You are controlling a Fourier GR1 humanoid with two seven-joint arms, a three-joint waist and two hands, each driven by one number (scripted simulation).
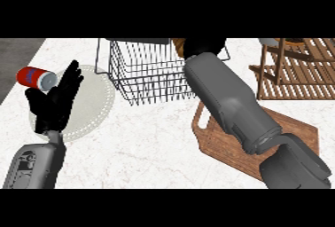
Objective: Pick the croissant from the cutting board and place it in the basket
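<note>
A: Head view, largest item first: the marble bench carries everything. What stands on it, in order of bulk?

B: The wire basket at top centre; the wooden cutting board at lower right, largely covered by the right forearm; a wooden rack at upper right; a pale round mat at left; a red can with a blue band lying on its side at the far left.

A: Status of the cutting board?

B: No croissant shows on the visible part of the board. The portion under the forearm cannot be checked.

A: Location of the croissant?

B: A small golden-brown patch shows at the right hand, at the far right corner of the basket, near the rim. This is judged to be the croissant, carried in that hand. Most of it is hidden.

A: State of the right hand's fingers?

B: They appear curled about the croissant, though the hand is dark and partly cut off by the upper edge.

A: Left hand?

B: The left hand rests over the mat, fingers straight and apart, holding nothing.

A: Progress assessment?

B: Pick step: judged complete. Transport: hand at the basket. Remaining: release the croissant inside the basket and confirm that it lies within the wire walls.
</note>
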